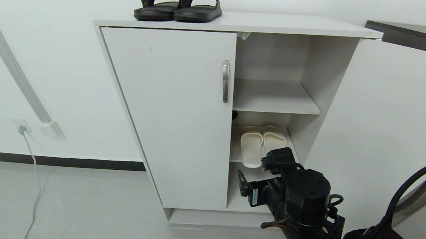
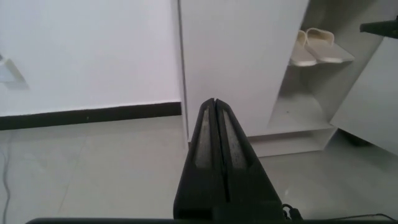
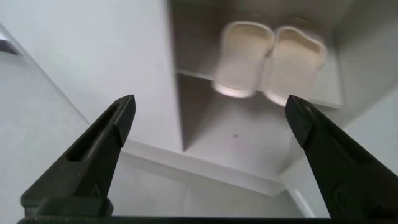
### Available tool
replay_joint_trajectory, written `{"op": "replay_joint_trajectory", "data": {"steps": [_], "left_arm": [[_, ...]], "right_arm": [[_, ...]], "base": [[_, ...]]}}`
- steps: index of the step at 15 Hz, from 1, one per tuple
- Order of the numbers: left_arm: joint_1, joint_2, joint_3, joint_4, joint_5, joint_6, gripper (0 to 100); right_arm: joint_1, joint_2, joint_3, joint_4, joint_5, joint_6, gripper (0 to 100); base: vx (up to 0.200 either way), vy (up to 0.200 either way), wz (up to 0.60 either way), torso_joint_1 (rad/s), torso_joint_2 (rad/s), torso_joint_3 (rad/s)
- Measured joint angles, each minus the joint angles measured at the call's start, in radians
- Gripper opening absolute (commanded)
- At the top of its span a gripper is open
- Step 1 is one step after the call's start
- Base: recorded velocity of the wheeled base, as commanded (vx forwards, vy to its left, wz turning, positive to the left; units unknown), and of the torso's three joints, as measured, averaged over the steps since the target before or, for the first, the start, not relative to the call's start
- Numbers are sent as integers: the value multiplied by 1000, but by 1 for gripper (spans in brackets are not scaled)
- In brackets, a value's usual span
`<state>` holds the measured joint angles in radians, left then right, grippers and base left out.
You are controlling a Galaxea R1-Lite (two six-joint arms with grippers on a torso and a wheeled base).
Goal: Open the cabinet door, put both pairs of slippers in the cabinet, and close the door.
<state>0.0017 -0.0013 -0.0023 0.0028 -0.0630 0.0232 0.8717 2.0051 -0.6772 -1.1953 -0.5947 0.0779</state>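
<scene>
Right wrist view: right tool wide apart, apparently empty, facing cream slippers.

Cabinet: white, standing against the wall. Right door is hanging wide open, exposing the shelves. Left door, with a vertical metal handle at its inner edge, is sitting shut. Cream slippers are lying side by side, soles down, on the second shelf down. Black slippers are resting side by side on the cabinet top, above the shut door.
</scene>
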Motion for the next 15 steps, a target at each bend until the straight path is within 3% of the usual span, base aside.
{"op": "replay_joint_trajectory", "data": {"steps": [12, 15], "left_arm": [[0, 0, 0, 0, 1, -2, 0], [-1, 0, 0, 1, 7, -8, 0]], "right_arm": [[-1, 3, 9, -13, 2, 3, 100], [0, 3, 9, -14, 3, 5, 100]], "base": [[0, 200, 0, 5, 3, 1], [0, 0, 0, 0, 0, 0]]}}
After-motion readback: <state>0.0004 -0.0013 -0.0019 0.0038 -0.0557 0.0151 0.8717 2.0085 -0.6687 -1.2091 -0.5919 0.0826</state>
